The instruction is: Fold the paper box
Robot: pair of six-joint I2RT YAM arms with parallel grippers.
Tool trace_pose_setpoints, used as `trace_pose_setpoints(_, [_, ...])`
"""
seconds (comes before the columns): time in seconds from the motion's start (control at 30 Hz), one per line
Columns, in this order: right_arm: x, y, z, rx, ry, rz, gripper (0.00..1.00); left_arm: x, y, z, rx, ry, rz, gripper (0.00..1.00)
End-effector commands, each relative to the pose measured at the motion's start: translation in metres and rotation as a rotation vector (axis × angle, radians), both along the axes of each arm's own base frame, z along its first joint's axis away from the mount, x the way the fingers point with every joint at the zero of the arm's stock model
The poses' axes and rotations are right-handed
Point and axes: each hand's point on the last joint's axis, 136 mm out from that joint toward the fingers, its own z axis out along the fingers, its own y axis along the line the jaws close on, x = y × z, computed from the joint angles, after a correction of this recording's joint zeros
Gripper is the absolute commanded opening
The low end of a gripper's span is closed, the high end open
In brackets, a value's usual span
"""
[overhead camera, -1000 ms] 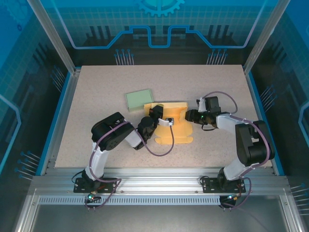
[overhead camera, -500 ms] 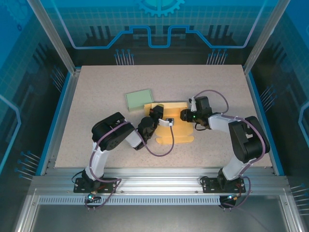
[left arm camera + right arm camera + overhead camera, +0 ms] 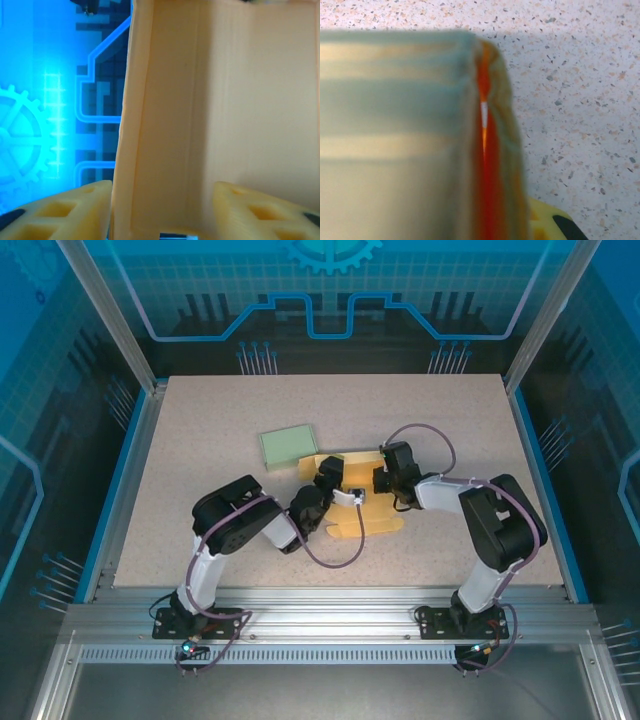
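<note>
Paper box [image 3: 375,523]: smooth, creased yellow card.

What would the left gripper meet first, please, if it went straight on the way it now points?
Most likely the paper box: its panel sits between the left gripper's open fingers; depth ahead is unclear.

The paper box [image 3: 395,150] is so close to me that it looks pale and blurry, and it covers most of the left side. Its right edge glows orange and red. Past that edge I see the speckled worktop [image 3: 580,75], and one of my yellow fingertips [image 3: 547,220] pokes in at the bottom, just beside the box.
</note>
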Motion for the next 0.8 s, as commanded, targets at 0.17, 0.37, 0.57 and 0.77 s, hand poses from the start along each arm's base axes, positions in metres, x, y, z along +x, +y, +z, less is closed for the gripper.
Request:
trace_pose_setpoints(0.17, [0.005,-0.005,0.004,-0.076,-0.024,-0.033,0.07,-0.02,0.004,0.06,-0.286,-0.011,0.074,0.99])
trace_pose_setpoints(0.37, [0.001,-0.008,0.009,-0.101,-0.033,-0.042,0.05,-0.052,0.015,0.089,-0.538,0.027,0.108,0.99])
trace_pose_setpoints(0.57, [-0.006,-0.023,0.018,-0.174,-0.02,-0.062,0.03,-0.079,0.052,0.145,-1.054,0.061,0.135,0.99])
trace_pose_setpoints(0.77, [-0.016,-0.024,0.017,-0.166,-0.009,-0.034,0.02,-0.091,0.085,0.151,-1.4,0.185,0.181,0.99])
